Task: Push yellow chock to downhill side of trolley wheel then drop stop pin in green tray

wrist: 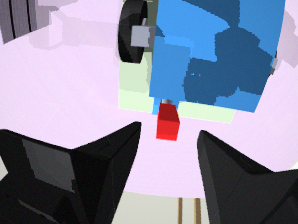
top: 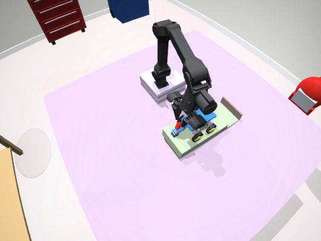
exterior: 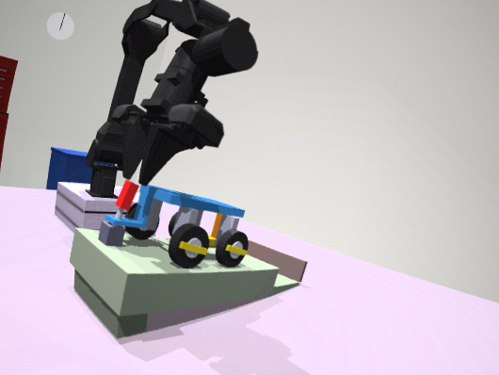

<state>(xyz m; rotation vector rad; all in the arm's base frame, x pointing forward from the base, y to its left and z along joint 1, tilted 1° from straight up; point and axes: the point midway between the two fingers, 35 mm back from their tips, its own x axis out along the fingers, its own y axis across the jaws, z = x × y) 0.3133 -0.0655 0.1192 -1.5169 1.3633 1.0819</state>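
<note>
The blue trolley [top: 212, 115] [exterior: 202, 203] [wrist: 170, 65] stands on the pale green ramp [top: 181, 151] [exterior: 198, 292] [wrist: 132, 92]. The red-headed stop pin [top: 178, 125] [exterior: 127, 195] [wrist: 168, 122] stands in the uphill end, its shaft in the trolley's blue tab. My gripper [top: 179, 120] [exterior: 136, 181] [wrist: 170, 132] is partly open and empty, just above the pin, its tips either side of the red head in the wrist view. The chock's orange handle [exterior: 217, 225] and yellow body [exterior: 212, 241] show downhill of the trolley's far downhill wheel; contact is hidden. The green tray is not visible.
A brownish end board [top: 232, 107] [exterior: 282, 261] stands at the ramp's low end. The arm's base sits on a pale block [top: 148, 82] [exterior: 71, 193] behind the ramp. The trolley's raised deck lies close beside the fingers. A grey block [exterior: 112, 233] sits under the pin.
</note>
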